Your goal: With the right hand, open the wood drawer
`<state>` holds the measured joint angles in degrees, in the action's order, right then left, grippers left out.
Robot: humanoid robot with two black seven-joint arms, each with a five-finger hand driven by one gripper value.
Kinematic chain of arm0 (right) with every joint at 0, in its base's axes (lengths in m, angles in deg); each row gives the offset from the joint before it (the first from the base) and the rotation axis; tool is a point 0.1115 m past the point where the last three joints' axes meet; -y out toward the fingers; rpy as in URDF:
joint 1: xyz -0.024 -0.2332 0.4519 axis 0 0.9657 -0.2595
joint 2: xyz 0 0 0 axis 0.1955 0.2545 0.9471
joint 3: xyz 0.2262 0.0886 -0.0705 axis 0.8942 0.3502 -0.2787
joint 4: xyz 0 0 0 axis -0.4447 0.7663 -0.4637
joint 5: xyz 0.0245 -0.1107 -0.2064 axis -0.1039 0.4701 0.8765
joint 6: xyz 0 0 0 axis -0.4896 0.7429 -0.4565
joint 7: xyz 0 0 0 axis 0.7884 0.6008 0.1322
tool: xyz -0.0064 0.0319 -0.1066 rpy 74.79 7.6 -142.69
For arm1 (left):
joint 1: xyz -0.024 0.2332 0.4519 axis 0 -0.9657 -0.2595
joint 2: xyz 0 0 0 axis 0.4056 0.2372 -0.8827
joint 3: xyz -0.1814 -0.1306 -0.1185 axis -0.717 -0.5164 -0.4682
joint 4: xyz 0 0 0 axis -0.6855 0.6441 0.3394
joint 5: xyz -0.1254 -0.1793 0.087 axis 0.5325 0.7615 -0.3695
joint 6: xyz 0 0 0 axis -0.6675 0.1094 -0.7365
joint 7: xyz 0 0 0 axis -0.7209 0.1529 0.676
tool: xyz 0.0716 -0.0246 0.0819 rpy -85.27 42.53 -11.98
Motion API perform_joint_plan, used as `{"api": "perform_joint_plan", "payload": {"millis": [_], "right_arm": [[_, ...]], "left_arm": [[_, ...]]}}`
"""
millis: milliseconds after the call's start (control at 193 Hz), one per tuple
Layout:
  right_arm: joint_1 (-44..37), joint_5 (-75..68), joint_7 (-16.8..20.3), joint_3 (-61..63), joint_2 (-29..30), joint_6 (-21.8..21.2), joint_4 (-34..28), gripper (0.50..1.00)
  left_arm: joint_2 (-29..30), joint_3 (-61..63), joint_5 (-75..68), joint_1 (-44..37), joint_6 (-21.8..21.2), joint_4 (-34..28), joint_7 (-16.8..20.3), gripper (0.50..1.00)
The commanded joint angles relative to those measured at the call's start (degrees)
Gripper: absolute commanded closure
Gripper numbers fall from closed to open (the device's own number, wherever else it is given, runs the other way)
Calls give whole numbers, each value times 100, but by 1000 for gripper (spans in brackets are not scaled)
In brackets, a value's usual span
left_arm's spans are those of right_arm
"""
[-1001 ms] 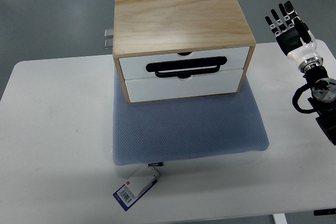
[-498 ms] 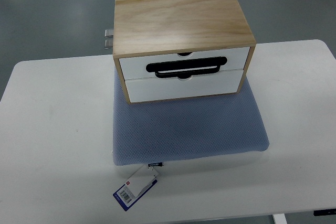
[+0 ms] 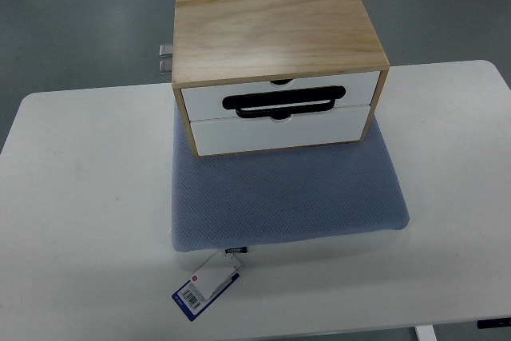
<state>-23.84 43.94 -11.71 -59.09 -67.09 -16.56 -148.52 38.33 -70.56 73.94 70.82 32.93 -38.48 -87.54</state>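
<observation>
A light wood drawer box [image 3: 275, 33] stands on a blue-grey mat [image 3: 287, 197] on the white table [image 3: 80, 221]. It has two white drawer fronts, an upper drawer [image 3: 279, 93] and a lower drawer [image 3: 279, 131], both closed. A black loop handle [image 3: 283, 102] hangs across the upper front. Neither robot hand is in view.
A white and blue tag [image 3: 206, 287] hangs from the mat's front edge, near the table's front edge. A small metal bracket [image 3: 165, 59] shows behind the box at its left. Grey floor lies beyond the table.
One second ago the right hand stood raised at the right edge, fingers spread. It had almost left the picture by half a second ago. The box and the drawers have not moved.
</observation>
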Motion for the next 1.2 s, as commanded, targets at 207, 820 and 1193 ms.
{"api": "perform_joint_plan", "payload": {"millis": [207,820,1193], "right_arm": [[-53,-1409,408,-411,146,1,-1547,564],[404,-2727,408,-806,1306,1831,-1978,562],[870,-2121,408,-1000,1385,2024,-1899,562]], "left_arm": [[0,0,1,-1,-2,0,3,500],[0,0,1,-1,-2,-44,3,500],[0,17,1,-9,-2,-62,3,500]]}}
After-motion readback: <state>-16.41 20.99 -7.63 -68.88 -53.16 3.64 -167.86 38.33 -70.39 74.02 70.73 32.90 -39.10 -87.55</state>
